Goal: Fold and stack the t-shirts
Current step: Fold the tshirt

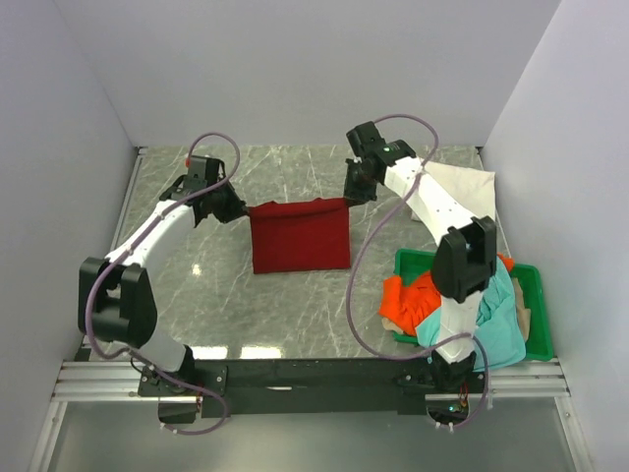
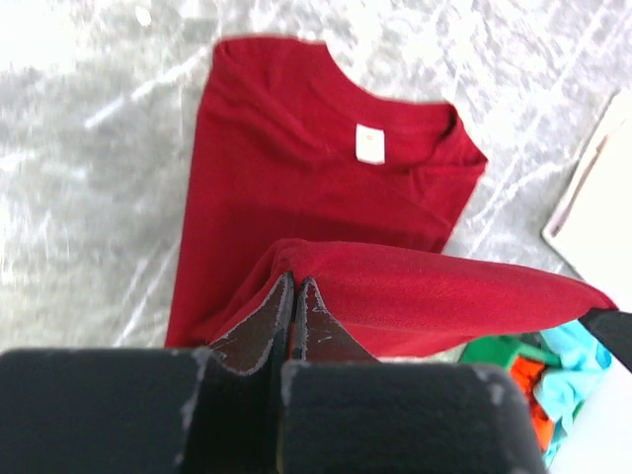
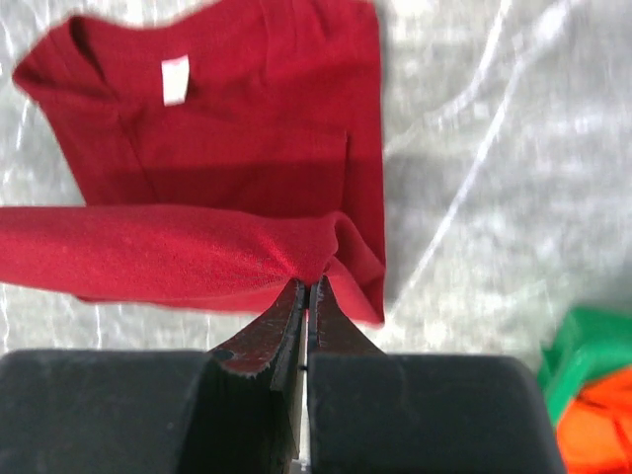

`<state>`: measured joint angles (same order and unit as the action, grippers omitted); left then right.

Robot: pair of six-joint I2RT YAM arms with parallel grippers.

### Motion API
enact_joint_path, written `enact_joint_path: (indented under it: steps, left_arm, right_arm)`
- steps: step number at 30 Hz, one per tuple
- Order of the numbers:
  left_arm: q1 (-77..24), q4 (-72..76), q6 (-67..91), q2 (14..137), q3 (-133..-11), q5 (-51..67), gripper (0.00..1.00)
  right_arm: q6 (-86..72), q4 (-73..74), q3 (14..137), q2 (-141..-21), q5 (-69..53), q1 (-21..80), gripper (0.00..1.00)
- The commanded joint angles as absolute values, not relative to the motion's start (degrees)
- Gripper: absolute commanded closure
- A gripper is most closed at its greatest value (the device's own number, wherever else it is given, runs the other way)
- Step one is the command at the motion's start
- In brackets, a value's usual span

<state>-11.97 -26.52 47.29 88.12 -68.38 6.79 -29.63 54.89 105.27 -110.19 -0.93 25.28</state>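
The dark red t-shirt (image 1: 300,236) lies partly folded on the marble table, its far edge lifted. My left gripper (image 1: 239,209) is shut on the far left corner of that edge, seen in the left wrist view (image 2: 294,278). My right gripper (image 1: 352,193) is shut on the far right corner, seen in the right wrist view (image 3: 309,281). The red cloth (image 2: 326,168) (image 3: 227,128) hangs taut between them, collar label up. The white t-shirt (image 1: 462,192) lies at the right. The orange t-shirt (image 1: 405,303) and teal t-shirt (image 1: 496,329) are heaped near the right arm.
A green plastic tray (image 1: 536,295) stands at the near right under the heaped shirts. White walls close in the table on three sides. The right arm (image 1: 462,261) reaches over the tray and white shirt.
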Motion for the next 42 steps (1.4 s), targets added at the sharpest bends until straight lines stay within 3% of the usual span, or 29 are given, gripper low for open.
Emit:
enact_joint_path:
  steps: [1,19,20,21,23,24,25,26,30,42]
  left_arm:
    - [-10.4,-22.4,45.0,91.5,-72.1,6.5,1.00]
    - [-6.8,-18.5,42.1,106.2,-78.3,5.9,1.00]
    - [-6.6,-18.5,42.2,106.9,-79.3,5.9,0.98]
    - [-6.5,-18.9,42.4,107.9,-79.8,5.5,0.81]
    - [-6.2,-19.0,42.5,108.4,-81.3,4.8,0.59]
    - [-6.2,-19.2,42.5,108.2,-81.6,4.1,0.40]
    - [-6.2,-19.2,42.3,108.0,-82.0,4.0,0.36]
    - [-6.3,-19.2,41.8,107.8,-82.4,4.0,0.36]
    - [-6.2,-17.9,40.6,105.6,-79.9,5.8,0.36]
    - [-6.2,-9.3,38.5,100.5,-64.1,15.5,0.37]
  right_arm:
    - [-26.5,54.8,112.0,-115.2,1.7,23.6,1.00]
    - [-24.8,52.5,125.9,-131.0,0.3,22.0,1.00]
    - [-24.4,51.9,126.3,-131.3,-0.5,22.1,0.97]
    - [-24.0,51.7,127.5,-132.4,-1.7,21.9,0.76]
    - [-22.9,52.2,131.4,-133.8,-4.8,21.8,0.60]
    - [-22.6,52.5,132.5,-134.9,-5.9,21.5,0.49]
    - [-22.3,52.6,133.4,-135.2,-7.4,21.3,0.43]
    - [-21.9,51.9,133.2,-134.6,-9.5,20.9,0.32]
    - [-21.0,47.4,126.5,-129.4,-12.6,20.3,0.18]
    - [-19.1,32.1,94.9,-113.9,-25.3,17.7,0.18]
